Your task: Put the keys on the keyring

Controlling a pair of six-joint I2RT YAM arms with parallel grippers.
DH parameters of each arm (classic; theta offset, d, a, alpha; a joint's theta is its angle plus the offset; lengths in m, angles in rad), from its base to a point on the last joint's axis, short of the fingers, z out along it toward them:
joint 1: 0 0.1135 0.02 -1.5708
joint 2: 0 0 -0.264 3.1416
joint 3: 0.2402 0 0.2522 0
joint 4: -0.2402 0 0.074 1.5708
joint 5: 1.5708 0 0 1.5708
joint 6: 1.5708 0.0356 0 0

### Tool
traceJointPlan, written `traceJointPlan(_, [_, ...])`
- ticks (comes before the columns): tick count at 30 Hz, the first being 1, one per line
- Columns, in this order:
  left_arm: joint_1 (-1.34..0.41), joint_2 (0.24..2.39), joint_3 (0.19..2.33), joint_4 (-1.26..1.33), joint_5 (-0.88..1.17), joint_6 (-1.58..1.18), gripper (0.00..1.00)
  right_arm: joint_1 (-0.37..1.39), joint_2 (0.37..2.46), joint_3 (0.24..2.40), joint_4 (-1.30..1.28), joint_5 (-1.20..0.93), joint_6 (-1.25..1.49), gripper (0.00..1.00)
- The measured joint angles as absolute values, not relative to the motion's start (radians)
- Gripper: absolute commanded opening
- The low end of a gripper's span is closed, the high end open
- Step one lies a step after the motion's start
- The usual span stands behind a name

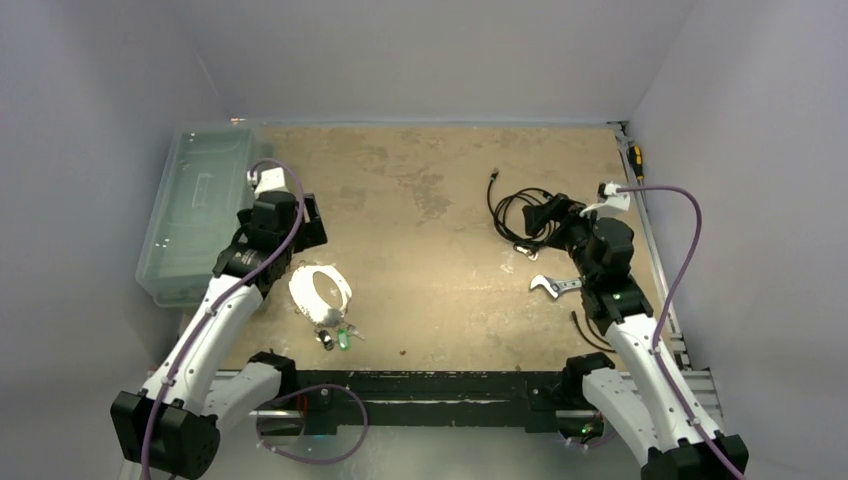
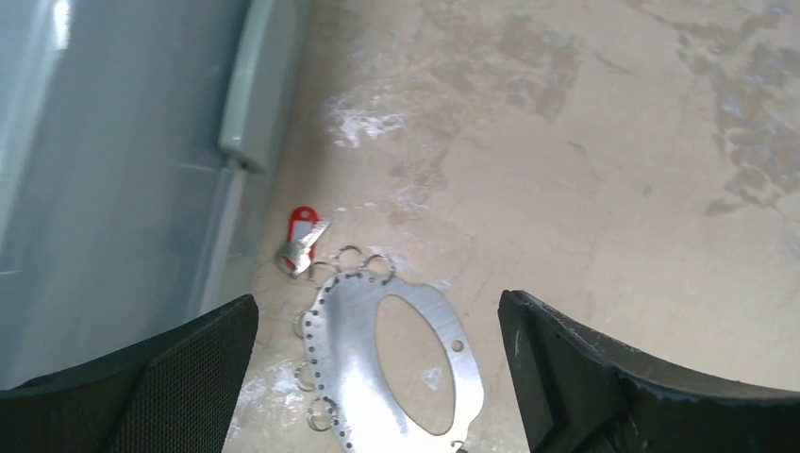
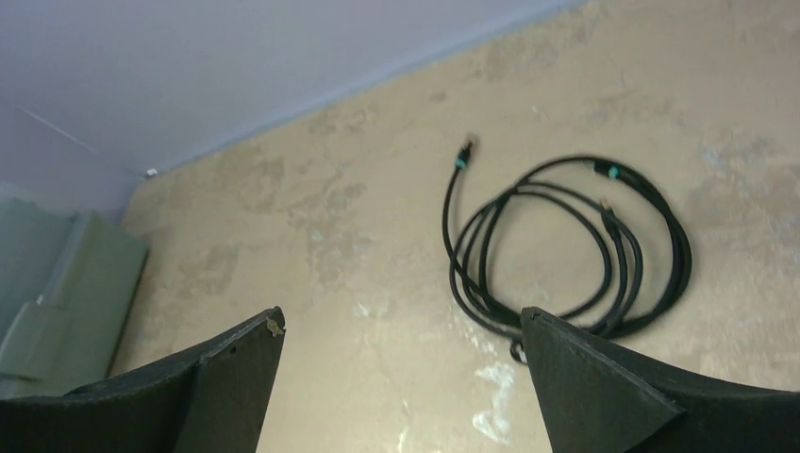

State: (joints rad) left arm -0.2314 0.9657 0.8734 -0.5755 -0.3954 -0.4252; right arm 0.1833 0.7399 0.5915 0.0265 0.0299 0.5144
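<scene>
Left gripper (image 2: 377, 316) hung spread wide over the keyring (image 2: 341, 344), which lay flat, long axis running toward the wrist; silver key (image 2: 300, 241) just beyond it; right gripper (image 3: 401, 326), equally spread, well apart over the cable (image 3: 566, 245).

I see the flat pale silver oval keyring (image 2: 344, 349) as brushed metal with a soft sheen. The small silver key (image 2: 300, 236) lies across a glossy red plastic tag. The worn tan tabletop (image 2: 585, 189) looks matt and blotchy. The translucent grey-green plastic bin (image 2: 113, 170) is smooth, and the black coiled cable (image 3: 476, 288) looks rubbery and matt.
</scene>
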Motion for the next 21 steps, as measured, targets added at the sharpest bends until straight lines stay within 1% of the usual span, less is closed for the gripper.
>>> traceJointPlan(7, [-0.277,0.997,0.872,-0.542,-0.263,-0.391,0.99,0.183,0.779,0.618,-0.148,0.003,0.525,0.99])
traceJointPlan(10, [-0.298,1.041,0.872,-0.516,-0.157,-0.37,0.99,0.183,0.815,0.618,-0.212,-0.011,0.545,0.99])
traceJointPlan(14, [-0.332,1.104,0.872,-0.491,-0.078,-0.353,0.97,0.183,0.892,0.618,-0.278,-0.013,0.586,0.95])
traceJointPlan(17, [-0.366,1.152,0.873,-0.487,-0.048,-0.346,0.95,0.183,0.963,0.617,-0.303,-0.014,0.614,0.9])
traceJointPlan(21, [-0.405,1.18,0.873,-0.488,-0.03,-0.337,0.93,0.183,1.059,0.616,-0.311,-0.01,0.627,0.8])
